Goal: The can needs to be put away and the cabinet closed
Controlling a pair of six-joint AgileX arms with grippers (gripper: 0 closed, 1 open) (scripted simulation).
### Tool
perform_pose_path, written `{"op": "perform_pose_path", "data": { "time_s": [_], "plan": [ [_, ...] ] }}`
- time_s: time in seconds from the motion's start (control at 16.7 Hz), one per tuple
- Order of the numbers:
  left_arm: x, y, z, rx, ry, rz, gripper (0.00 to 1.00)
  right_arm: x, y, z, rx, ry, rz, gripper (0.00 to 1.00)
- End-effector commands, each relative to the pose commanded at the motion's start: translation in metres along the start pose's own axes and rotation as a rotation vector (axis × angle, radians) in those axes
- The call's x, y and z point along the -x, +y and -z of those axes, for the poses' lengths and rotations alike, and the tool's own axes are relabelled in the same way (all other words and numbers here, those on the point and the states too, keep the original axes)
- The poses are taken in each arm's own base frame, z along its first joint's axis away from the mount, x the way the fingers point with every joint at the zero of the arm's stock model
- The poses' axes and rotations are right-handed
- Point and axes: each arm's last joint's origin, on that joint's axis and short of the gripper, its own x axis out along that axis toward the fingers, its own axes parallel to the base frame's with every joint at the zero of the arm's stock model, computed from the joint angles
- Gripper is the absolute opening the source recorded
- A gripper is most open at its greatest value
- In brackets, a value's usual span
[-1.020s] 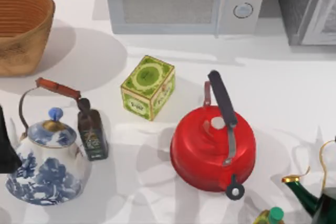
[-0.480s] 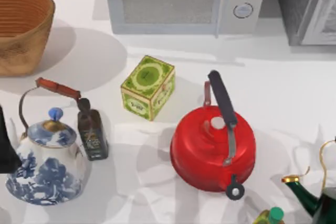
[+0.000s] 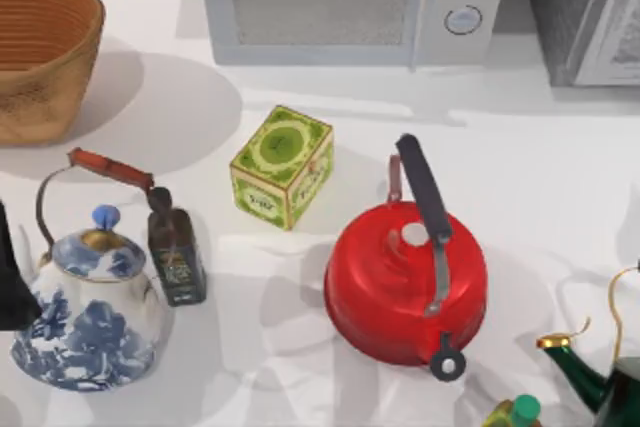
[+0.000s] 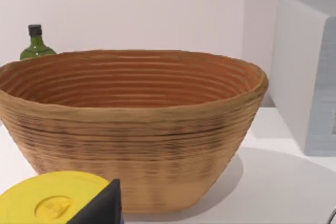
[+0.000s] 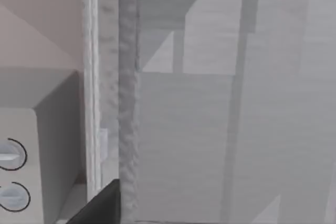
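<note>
The can shows its yellow top at the lower left of the left wrist view. The cabinet (image 3: pixel 570 17) stands at the table's back right corner, dark speckled grey with a pale framed door panel (image 3: pixel 618 42), and is cut off by the frame. The right wrist view looks at it from close up: a speckled edge (image 5: pixel 127 103) beside a wide pale grey panel (image 5: pixel 220 145). A dark tip of my right gripper (image 5: pixel 102 203) pokes in low there. My left arm (image 3: pixel 12 277) is a dark shape at the table's left edge, next to the blue-and-white teapot. A dark tip of my left gripper (image 4: pixel 102 205) faces the basket.
A white microwave (image 3: pixel 350 2) stands left of the cabinet. A wicker basket (image 3: pixel 40 52) sits back left. Mid-table are a green tea tin (image 3: pixel 283 165), a red kettle (image 3: pixel 405 282), a dark bottle (image 3: pixel 175 252) and a blue-and-white teapot (image 3: pixel 90 317). A green teapot (image 3: pixel 600 377) is front right.
Only the shadows on the right side of the table have shifted and thinned. No object has moved and the left arm stays in place.
</note>
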Motion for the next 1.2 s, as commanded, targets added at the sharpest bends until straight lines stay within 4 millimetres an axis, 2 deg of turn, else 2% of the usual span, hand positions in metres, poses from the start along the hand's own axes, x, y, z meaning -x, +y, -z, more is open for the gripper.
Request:
{"op": "perform_pose_path", "data": {
  "time_s": [0.12, 0.3, 0.48, 0.66, 0.9, 1.2],
  "plan": [
    [0.0, 0.0, 0.0, 0.0, 0.0, 0.0, 1.0, -0.016, -0.023, 0.001, 0.008, 0.012, 0.0, 1.0],
    [0.0, 0.0, 0.0, 0.0, 0.0, 0.0, 1.0, -0.032, -0.066, 0.017, -0.001, 0.056, -0.001, 1.0],
    [0.0, 0.0, 0.0, 0.0, 0.0, 0.0, 1.0, -0.031, -0.107, 0.041, -0.027, 0.097, -0.002, 1.0],
    [0.0, 0.0, 0.0, 0.0, 0.0, 0.0, 1.0, -0.019, -0.136, 0.058, -0.043, 0.114, -0.003, 1.0],
    [0.0, 0.0, 0.0, 0.0, 0.0, 0.0, 1.0, -0.005, -0.154, 0.064, -0.038, 0.113, -0.005, 1.0],
    [0.0, 0.0, 0.0, 0.0, 0.0, 0.0, 1.0, -0.005, -0.153, 0.065, -0.041, 0.115, -0.006, 1.0]
  ]
}}
